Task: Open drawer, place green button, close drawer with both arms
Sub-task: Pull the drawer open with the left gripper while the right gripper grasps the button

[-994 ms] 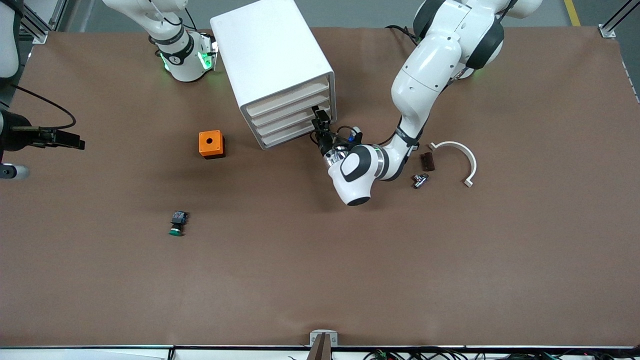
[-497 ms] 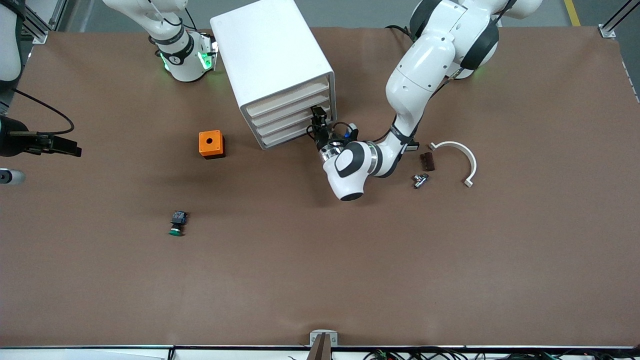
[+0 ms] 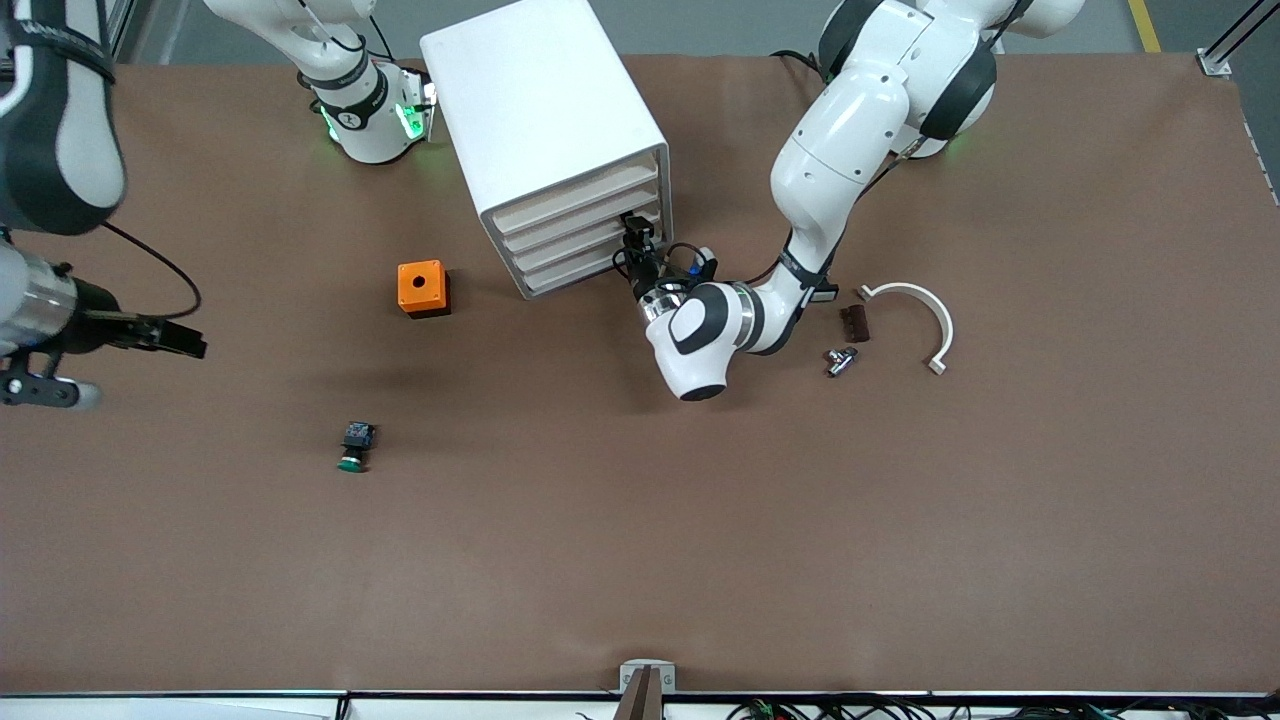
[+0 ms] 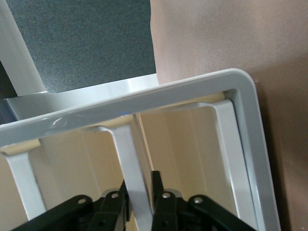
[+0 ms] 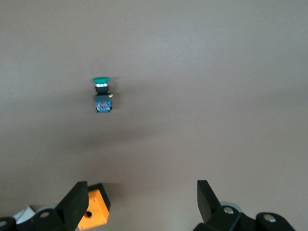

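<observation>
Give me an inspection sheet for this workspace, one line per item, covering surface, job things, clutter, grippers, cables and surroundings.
Surface: brown table, flat.
Job's things: drawer, third from the top of the white cabinet, not pulled out; button lying on the table, nearer the camera than the orange box.
Clutter: white curved bracket, small brown part, small metal part, all toward the left arm's end.
Grippers: left gripper shut on the drawer's front lip; right gripper open, over the table above the button.
Cables: black cable on the right arm.
Surroundings: grey floor, aluminium frame posts.
</observation>
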You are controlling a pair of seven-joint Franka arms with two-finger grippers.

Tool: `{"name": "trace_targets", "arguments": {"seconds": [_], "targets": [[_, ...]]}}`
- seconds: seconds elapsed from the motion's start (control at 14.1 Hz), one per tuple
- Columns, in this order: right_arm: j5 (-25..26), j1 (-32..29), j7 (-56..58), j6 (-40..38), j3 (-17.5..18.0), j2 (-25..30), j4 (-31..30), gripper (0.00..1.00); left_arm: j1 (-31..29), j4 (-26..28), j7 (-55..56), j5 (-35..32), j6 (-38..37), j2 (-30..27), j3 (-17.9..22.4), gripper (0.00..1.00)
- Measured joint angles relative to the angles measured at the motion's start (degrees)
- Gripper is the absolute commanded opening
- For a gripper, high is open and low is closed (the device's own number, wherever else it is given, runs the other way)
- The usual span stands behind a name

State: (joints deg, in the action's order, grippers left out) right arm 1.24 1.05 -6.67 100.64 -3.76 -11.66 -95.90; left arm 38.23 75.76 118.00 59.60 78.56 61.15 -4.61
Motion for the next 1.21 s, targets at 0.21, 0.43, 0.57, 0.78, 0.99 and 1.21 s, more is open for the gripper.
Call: {"name": "trace_targets", "arguments": {"seconds": [0.21,0.43,0.57,0.78,0.99,1.21], "targets": [[0.0,1.3,-1.9,8.0,0.0,-3.0,-2.9,1.00,-0.6,0.0,0.0,0.0,0.0,0.0,0.2,0.14],[0.0,1.3,-3.0,17.5,-0.1,-5.1,-7.7,1.00,-2.1,0.0,0.0,0.0,0.0,0.0,0.3,0.14],[0.0,1.3,-4.9,22.0,-0.1,-6.7,-9.9,1.00,-3.2,-0.1,0.0,0.0,0.0,0.0,0.3,0.15],[-1.1,1.6,-7.3,27.7,0.1,-10.0,-10.8,1.00,-5.0,-0.2,0.0,0.0,0.0,0.0,0.3,0.16],[-4.9,2.5,-7.7,32.1,0.2,-13.4,-11.3,1.00,-6.1,-0.3,0.0,0.0,0.1,0.0,0.4,0.17],[-5.6,4.2,-9.7,35.9,0.3,-15.4,-12.3,1.00,-7.4,-0.4,0.0,0.0,0.1,0.0,0.4,0.18]]}}
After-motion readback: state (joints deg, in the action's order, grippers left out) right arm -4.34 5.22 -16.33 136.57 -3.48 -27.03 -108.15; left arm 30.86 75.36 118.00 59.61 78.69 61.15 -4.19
